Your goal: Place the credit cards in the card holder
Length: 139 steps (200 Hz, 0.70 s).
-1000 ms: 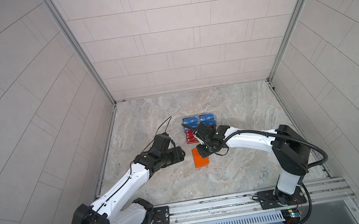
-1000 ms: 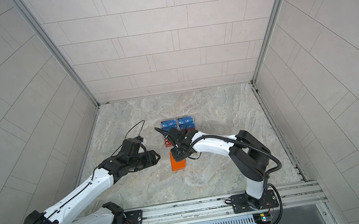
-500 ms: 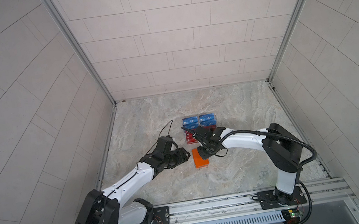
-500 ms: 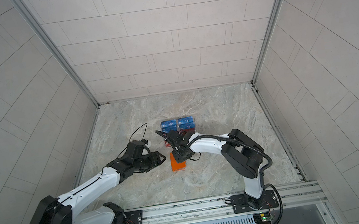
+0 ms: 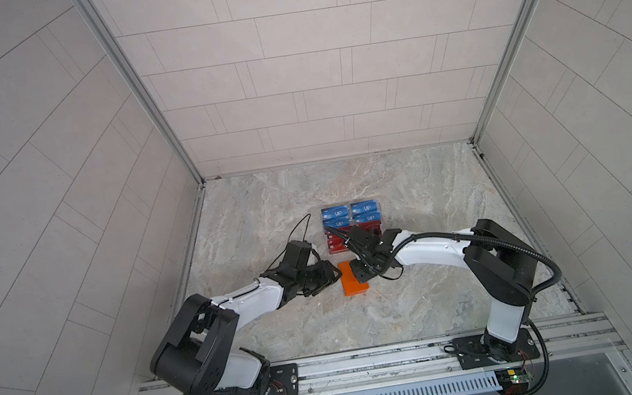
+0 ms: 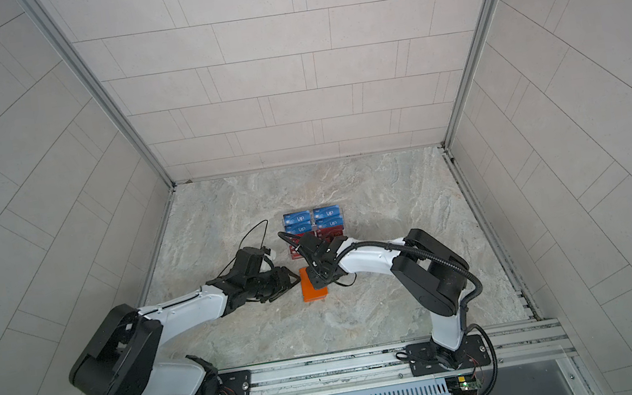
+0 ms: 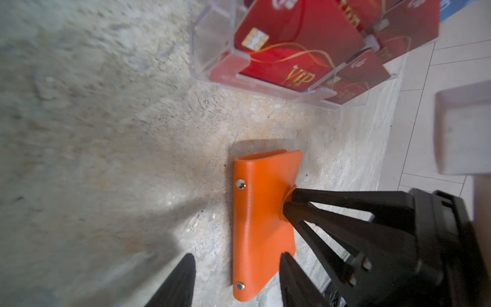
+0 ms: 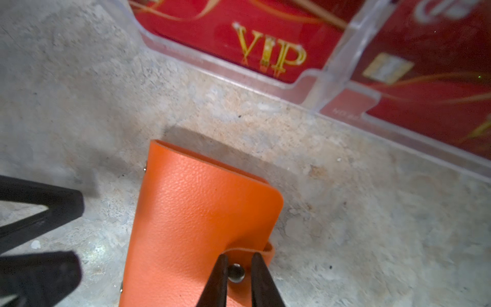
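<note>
Mid-table, just on the near side of the clear acrylic tiered rack (image 7: 202, 53), the small orange leather-look card holder (image 5: 353, 283) lay flat and closed on the marble-pattern tabletop (image 5: 425, 296). Your right gripper (image 8: 236, 261) had its fingers drawn close together either side of the metal snap stud on the tab. I couldn't tell if they were actually biting the tab. Your left gripper (image 7: 237, 255) sat at the holder's left edge, fingers spread wide, holding nothing.

I'd guess that holder was light, floppy and a bit slick, so it'd slide or lift whole if you tugged the tab alone. Best bet looked like pinning the riveted edge opposite the tab while peeling the tab up. The red credit cards (image 8: 252, 32) and blue credit cards (image 5: 350, 214) sat in the rack. They looked thin and stiff, so probably edge grabs only.
</note>
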Each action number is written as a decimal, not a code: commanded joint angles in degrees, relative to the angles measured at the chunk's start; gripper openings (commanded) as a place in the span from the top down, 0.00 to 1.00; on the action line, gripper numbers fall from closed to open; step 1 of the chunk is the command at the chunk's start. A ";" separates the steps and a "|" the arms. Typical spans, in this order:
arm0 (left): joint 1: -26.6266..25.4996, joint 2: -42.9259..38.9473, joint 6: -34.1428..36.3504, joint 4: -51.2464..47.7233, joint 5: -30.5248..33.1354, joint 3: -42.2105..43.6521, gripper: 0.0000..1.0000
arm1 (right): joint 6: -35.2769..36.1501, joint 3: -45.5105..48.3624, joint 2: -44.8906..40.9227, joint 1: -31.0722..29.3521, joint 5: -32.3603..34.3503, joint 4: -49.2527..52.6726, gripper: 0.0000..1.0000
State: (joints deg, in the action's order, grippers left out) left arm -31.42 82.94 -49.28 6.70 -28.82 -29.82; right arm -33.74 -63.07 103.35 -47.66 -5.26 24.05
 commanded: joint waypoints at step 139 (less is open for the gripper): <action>-4.53 8.90 -5.93 14.31 -1.86 -1.48 0.68 | -1.69 7.21 0.32 2.75 -2.91 -2.12 0.81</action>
State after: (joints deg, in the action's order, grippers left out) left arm -35.42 93.10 -55.16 21.28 -31.07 -31.42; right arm -34.83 -58.48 101.10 -45.32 -9.87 18.20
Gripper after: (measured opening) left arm 0.344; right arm 0.191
